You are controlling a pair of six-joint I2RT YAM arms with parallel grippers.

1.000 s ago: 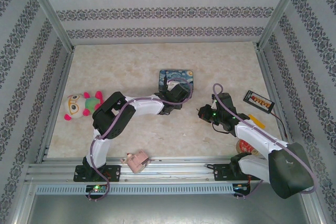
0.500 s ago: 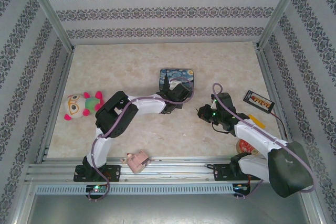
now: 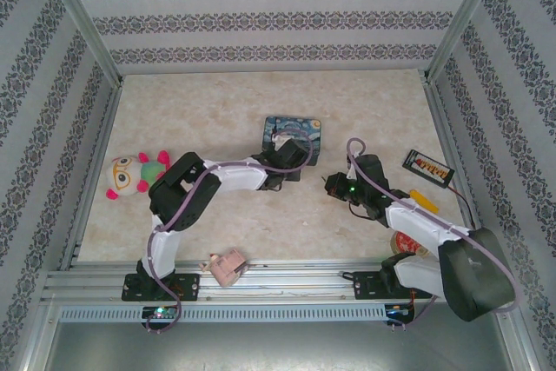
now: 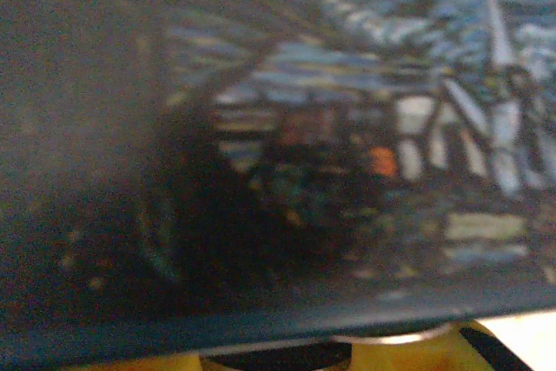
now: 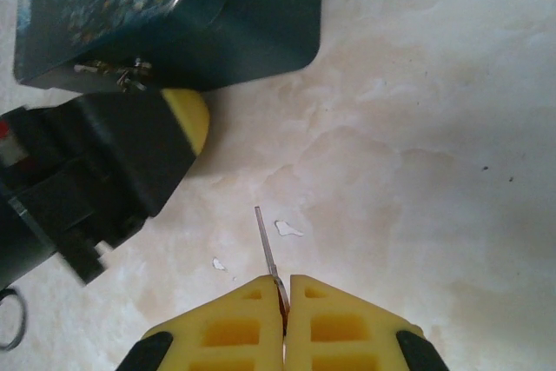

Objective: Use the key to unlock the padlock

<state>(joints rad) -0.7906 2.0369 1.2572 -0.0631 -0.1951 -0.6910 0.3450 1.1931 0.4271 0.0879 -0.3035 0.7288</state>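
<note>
Marbled tabletop (image 5: pixel 417 128) beneath key (image 5: pixel 268 245) pinched between right gripper (image 5: pixel 284 288) fingertips

Your enclosure: walls (image 3: pixel 278 19) in white paper with dark ornamental stripes on three sides; pale marbled counter (image 3: pixel 217 110); aluminium rails (image 3: pixel 278 277) along its near edge. Lighting even.

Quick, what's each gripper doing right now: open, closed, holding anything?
Left gripper: by the painted tin; partly closed.
Right gripper: closed, holding the key.
</note>
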